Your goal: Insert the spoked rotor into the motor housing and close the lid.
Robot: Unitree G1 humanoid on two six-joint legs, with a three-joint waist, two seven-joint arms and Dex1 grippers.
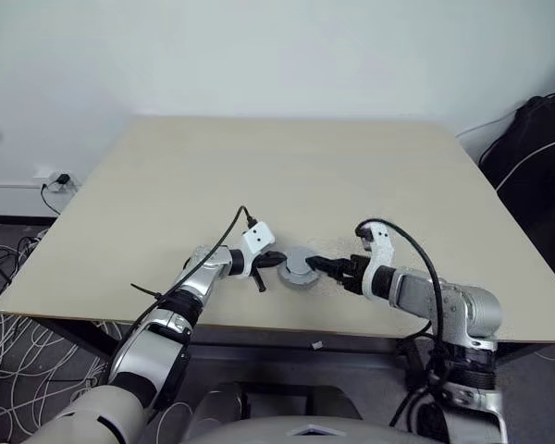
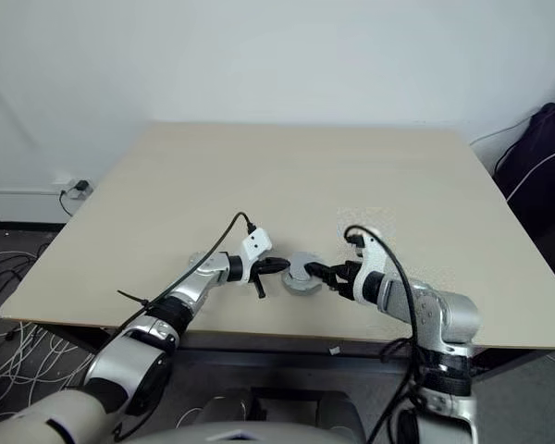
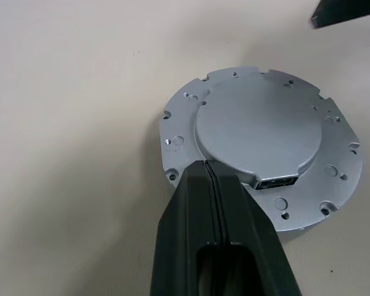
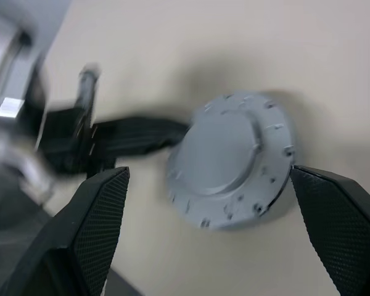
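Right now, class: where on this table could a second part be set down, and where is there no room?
Free: the whole far half of the table, from the wall-side edge down to the two grippers, plus both side strips. Crowded: the near edge at the middle, where the shut left gripper and the open right gripper flank the silver disc.

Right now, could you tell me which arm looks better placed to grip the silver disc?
Right. The right gripper is open with a finger on each side of the silver disc; the left gripper is shut, tips resting on its rim.
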